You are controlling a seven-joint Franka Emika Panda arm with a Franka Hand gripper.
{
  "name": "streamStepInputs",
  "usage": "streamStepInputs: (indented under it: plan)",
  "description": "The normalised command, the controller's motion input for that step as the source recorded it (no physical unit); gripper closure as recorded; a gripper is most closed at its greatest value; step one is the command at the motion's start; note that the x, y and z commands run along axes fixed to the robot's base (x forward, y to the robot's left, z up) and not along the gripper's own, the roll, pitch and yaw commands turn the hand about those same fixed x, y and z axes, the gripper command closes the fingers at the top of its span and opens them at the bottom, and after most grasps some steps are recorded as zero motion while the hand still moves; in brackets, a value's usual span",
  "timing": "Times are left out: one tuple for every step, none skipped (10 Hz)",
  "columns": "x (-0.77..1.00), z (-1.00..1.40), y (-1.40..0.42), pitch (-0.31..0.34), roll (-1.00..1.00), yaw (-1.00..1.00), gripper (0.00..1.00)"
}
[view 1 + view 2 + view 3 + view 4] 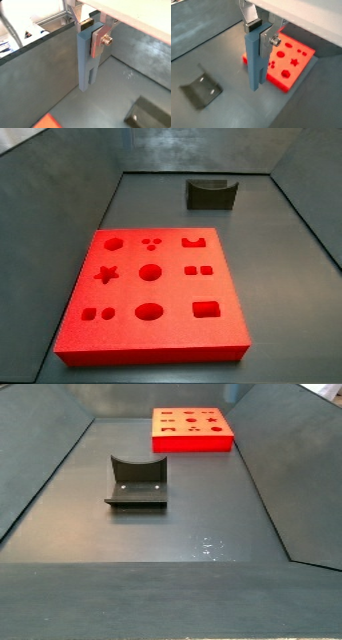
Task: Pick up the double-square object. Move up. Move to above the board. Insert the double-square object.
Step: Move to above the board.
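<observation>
One bar point(87, 60), one board point(151, 296), one fixture point(136, 482) and one gripper point(93, 35) are seen in all.

The bar is a slender grey-blue piece, long and flat-faced; a narrow slot is cut up from its lower end, dividing it into two small square prongs. It is held upright at its upper end between the silver fingers point(101, 40) of the gripper, which are closed against its sides in both wrist views. Its prongs are raised off the grey floor point(304, 105), and the whole bar hangs free of the board. In neither side view is the gripper shown; only the bar's lower end shows, at the top edge of one.

The board is a flat bright-red slab bearing a grid of cut-outs: a hexagon, a star, circles, squares and small paired holes are counted across three columns. In a wrist view it point(288, 60) is seen behind the bar, roughly at two o'clock from the prongs.

The fixture, dark and L-shaped, stands well apart from the board; in a side view it point(211, 194) lies at about one o'clock beyond the board.
</observation>
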Motion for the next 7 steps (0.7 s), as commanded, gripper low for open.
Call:
streamStepInputs:
  plan:
    - [0.53, 0.05, -1.0, 0.132, -0.02, -0.02, 1.0]
    - [0.54, 0.05, -1.0, 0.139, -0.01, -0.01, 1.0]
    - [0.55, 0.06, -1.0, 0.138, -0.01, 0.0, 1.0]
    - [0.58, 0.07, -1.0, 0.143, 0.02, 0.0, 1.0]
    - [0.57, 0.07, -0.93, 0.139, 0.02, 0.0, 1.0]
    - [0.37, 0.05, -0.56, 0.134, 0.04, 0.01, 1.0]
    - [0.24, 0.04, -0.33, 0.116, 0.05, 0.01, 1.0]
